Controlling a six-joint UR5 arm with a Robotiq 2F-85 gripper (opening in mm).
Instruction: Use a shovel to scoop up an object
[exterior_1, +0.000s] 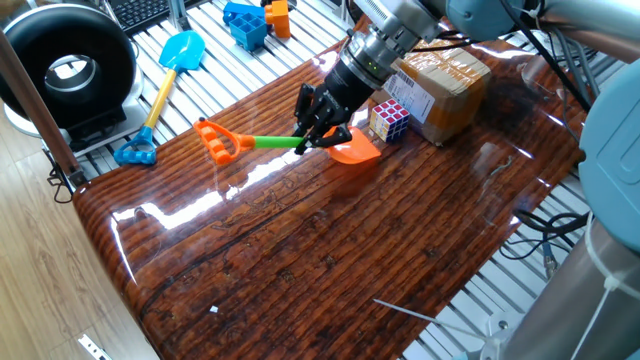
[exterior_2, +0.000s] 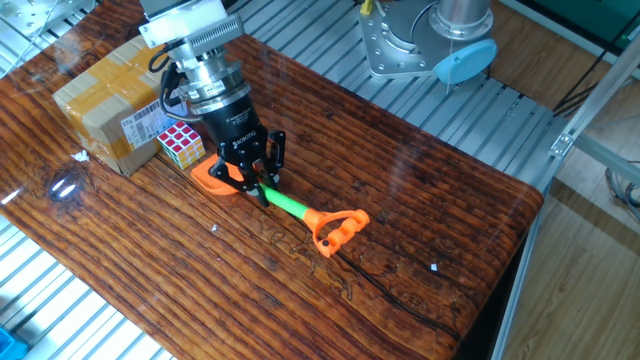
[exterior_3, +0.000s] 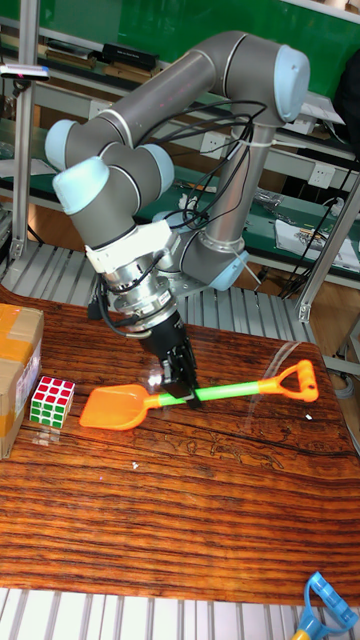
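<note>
The shovel has an orange scoop blade (exterior_1: 356, 151) (exterior_2: 212, 176) (exterior_3: 112, 408), a green shaft (exterior_1: 272, 142) (exterior_2: 287, 203) (exterior_3: 232, 390) and an orange D-handle (exterior_1: 216, 140) (exterior_2: 335, 227) (exterior_3: 292, 380). My gripper (exterior_1: 312, 135) (exterior_2: 257, 184) (exterior_3: 181, 393) is shut on the shaft just behind the blade. The blade hangs above the wooden table (exterior_1: 330, 250), its tip a short gap from the Rubik's cube (exterior_1: 390, 119) (exterior_2: 181, 144) (exterior_3: 51, 401). The cube stands against the cardboard box.
A brown cardboard box (exterior_1: 443, 85) (exterior_2: 105, 100) (exterior_3: 17, 370) backs the cube. Off the table lie a blue shovel with a yellow shaft (exterior_1: 162, 88), blue and orange toys (exterior_1: 252, 20) and a black round device (exterior_1: 68, 62). Metal slats surround the table.
</note>
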